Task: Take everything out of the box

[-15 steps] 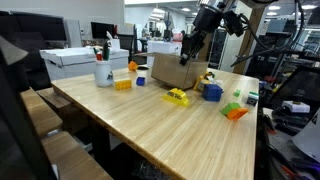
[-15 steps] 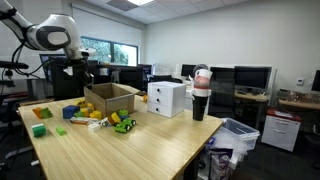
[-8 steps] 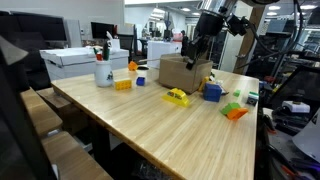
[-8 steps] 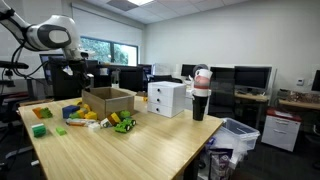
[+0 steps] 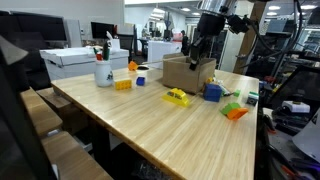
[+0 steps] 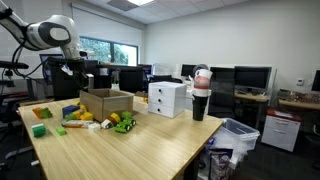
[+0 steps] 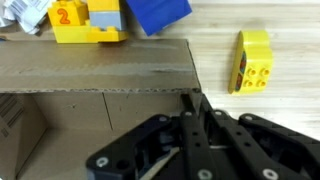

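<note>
The brown cardboard box (image 5: 186,74) stands on the wooden table and also shows in the other exterior view (image 6: 108,101). My gripper (image 5: 203,57) comes down from above onto its rim. In the wrist view my gripper (image 7: 190,104) is shut on the box's wall (image 7: 100,68) near a corner. The part of the box's inside that shows is bare. Toys lie outside on the table: a yellow toy (image 5: 177,97), a blue block (image 5: 212,92), an orange and green piece (image 5: 235,110), a yellow block (image 7: 253,62), a yellow numbered block (image 7: 85,20) and a blue block (image 7: 157,12).
A white mug with pens (image 5: 103,70) and a white flat box (image 5: 80,60) stand at the table's far side. A white box (image 6: 166,97) and a dark bottle (image 6: 200,95) show beyond the cardboard box. A green toy car (image 6: 123,124) and green blocks (image 6: 39,130) lie nearby.
The box was tilted a second ago and now stands level. It has shifted with my gripper towards the blue block. Most of the toys on the table have not moved.
</note>
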Controlling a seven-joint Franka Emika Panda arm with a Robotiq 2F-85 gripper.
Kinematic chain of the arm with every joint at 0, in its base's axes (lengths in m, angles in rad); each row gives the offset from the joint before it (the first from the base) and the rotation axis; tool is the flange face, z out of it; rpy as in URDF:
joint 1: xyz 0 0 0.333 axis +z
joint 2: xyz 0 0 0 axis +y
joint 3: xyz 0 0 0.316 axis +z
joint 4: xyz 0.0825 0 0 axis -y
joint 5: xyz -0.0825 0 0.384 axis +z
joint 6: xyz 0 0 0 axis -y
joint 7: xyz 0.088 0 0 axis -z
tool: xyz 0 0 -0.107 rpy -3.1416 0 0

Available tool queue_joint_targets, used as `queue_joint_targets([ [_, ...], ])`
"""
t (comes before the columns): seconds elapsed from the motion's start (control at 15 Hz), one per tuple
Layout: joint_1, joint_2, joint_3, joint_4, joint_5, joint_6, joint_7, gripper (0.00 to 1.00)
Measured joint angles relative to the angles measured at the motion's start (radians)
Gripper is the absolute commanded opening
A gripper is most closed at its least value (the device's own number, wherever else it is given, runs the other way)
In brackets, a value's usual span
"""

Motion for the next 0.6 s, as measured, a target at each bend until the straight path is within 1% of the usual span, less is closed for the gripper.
queue_joint_targets([
  [0.07,0.000,0.000,0.002,0.003,-0.011,-0.005,0.009,0.14],
  [0.13,0.000,0.000,0.004,0.005,-0.018,-0.008,0.015,0.35],
  [0.4,0.000,-0.002,0.010,0.012,-0.020,-0.007,0.026,0.55],
  [0.47,0.000,-0.003,0.013,0.016,-0.019,-0.006,0.033,0.62],
  [0.53,0.002,-0.003,0.015,0.020,-0.017,-0.004,0.039,0.66],
  [0.6,0.003,-0.004,0.017,0.025,-0.014,-0.003,0.043,0.72],
])
